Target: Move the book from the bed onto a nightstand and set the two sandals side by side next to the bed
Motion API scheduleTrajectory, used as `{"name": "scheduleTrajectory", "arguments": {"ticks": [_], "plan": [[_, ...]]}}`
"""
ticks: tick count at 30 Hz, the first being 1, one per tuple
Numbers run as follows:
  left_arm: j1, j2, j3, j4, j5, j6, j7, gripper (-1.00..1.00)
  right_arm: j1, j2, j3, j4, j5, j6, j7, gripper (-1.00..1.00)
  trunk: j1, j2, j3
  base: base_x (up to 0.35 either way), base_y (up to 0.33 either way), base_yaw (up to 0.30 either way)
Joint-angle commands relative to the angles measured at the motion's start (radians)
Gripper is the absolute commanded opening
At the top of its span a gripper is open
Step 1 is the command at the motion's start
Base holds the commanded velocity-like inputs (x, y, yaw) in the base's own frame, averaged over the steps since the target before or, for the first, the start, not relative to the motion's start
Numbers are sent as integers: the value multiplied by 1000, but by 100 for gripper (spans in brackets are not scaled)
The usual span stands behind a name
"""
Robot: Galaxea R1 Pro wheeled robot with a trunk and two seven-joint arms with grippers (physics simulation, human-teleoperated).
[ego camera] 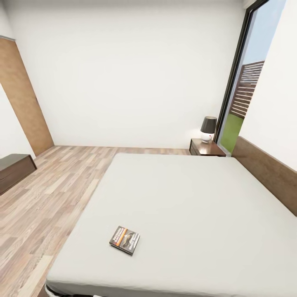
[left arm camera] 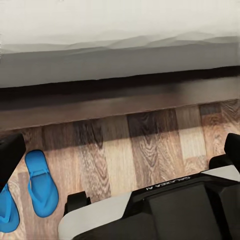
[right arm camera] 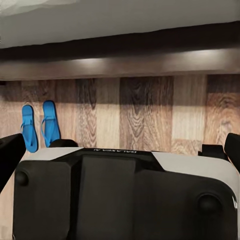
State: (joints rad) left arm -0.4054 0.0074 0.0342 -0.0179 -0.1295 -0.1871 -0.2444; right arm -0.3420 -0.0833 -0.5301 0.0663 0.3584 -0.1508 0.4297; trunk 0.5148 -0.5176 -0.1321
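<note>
The left gripper (left arm camera: 120, 190), jaws spread wide and empty, hangs below the book (ego camera: 124, 239), seemingly light, stiff, best pinched by an edge.

We see bright, even daylight from window (ego camera: 243, 95) far right; soft shadow under bed (ego camera: 198, 214) frame; renders slightly soft, straight edges bowing near corners.

The book (ego camera: 124, 239), a thin dark paperback with an orange band, lies flat near the near left corner of the pale bed (ego camera: 198, 214). The nightstand (ego camera: 206, 147) stands at the far right. Two blue sandals (right arm camera: 39, 126) lie side by side on the plank floor beside the bed frame.
</note>
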Motion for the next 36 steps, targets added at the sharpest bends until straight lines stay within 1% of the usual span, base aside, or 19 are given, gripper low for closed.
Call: {"name": "scheduleTrajectory", "arguments": {"ticks": [1,17,31,36], "plan": [[-1,0,4,1,-10,-5,-1,100,-2,-1,-8,4,10,-7,0,100,-4,6,1,0,0,0],[-1,0,4,1,-10,-6,-1,100,-2,-1,-8,4,10,-7,0,100,-65,118,52,0,0,0],[-1,0,4,0,-10,-5,-1,100,-2,1,-8,3,7,-7,1,100,-65,118,52,0,0,0],[-1,0,4,0,-10,-6,-1,100,-2,0,-8,2,12,0,7,100,-65,118,52,0,0,0]]}}
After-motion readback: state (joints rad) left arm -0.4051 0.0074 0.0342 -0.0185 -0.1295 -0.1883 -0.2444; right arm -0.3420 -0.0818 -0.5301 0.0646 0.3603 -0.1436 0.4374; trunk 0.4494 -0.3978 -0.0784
